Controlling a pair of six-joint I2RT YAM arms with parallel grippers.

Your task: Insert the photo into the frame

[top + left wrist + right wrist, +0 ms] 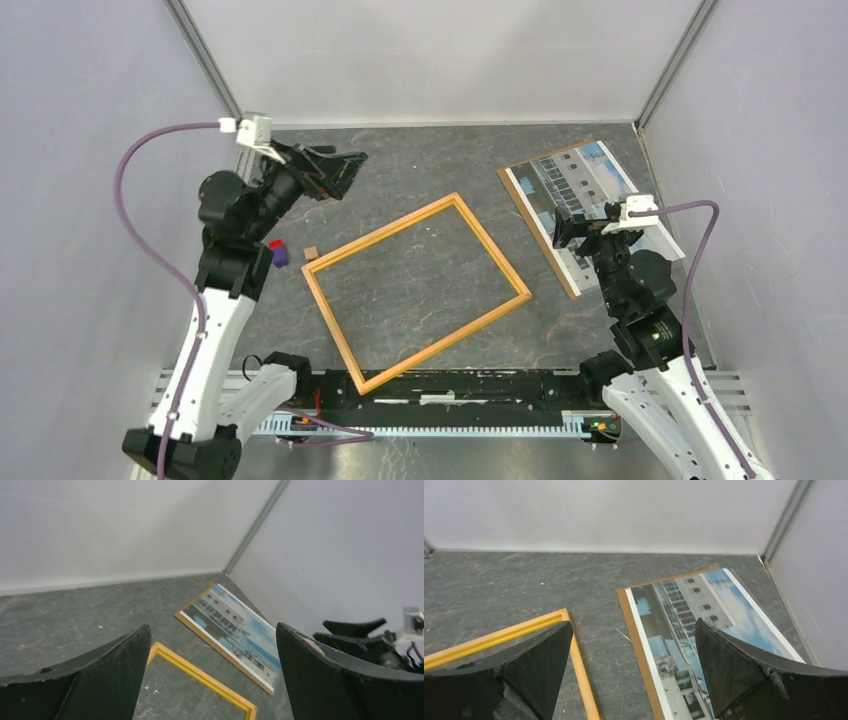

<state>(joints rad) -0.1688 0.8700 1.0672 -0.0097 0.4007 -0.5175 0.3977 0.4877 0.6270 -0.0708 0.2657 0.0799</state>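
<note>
Both left fingers (95, 677) and right fingers (749, 675) gape empty; photo (582, 182) looks thin, floppy, so pinch its edge

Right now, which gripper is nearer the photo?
Right. The right gripper hangs open over the photo's near half; the left gripper is across the table, past the frame's far left corner.

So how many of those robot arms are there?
2. The left arm stands left of the frame, reaching toward the far left corner; the right arm stands at the right, reaching over the photo. No others show.
</note>
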